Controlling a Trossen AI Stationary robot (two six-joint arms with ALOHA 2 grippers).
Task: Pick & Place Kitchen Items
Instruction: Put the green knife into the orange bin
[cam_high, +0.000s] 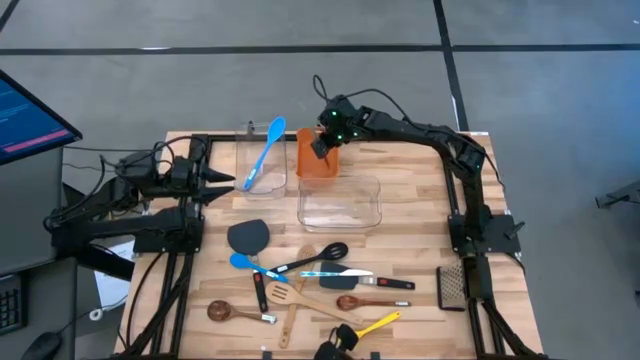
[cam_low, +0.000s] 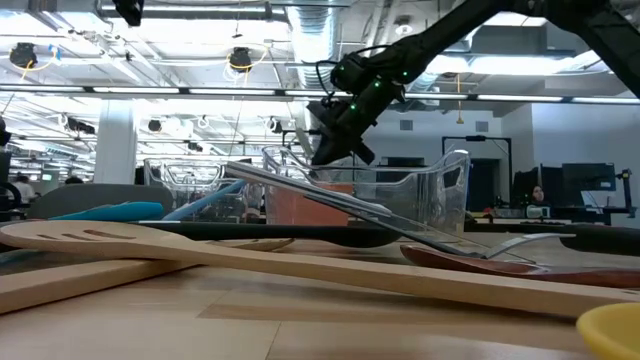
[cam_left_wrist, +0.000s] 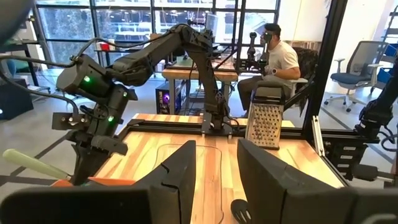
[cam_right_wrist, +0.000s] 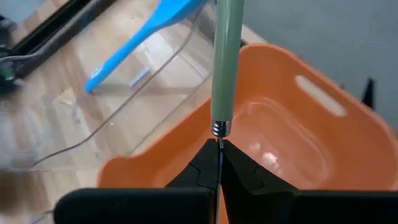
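Over glossy orange bin (cam_right_wrist: 298, 143), right gripper (cam_right_wrist: 219, 146) jaws clamped on thin metal shank w/ pale-green cylindrical handle (cam_right_wrist: 227, 56).

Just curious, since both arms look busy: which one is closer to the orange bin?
The right: its end effector hangs over the orange bin, holding a green-handled utensil. The left end effector waits beyond the tub beside it.

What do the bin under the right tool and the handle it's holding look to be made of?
The orange bin looks like glossy moulded plastic: smooth walls, soft highlights, a moulded slot in one wall. The pale green handle, pinched at its end by the right tool, looks like matte plastic or painted wood, which I can't tell, ending in a shiny metal collar.
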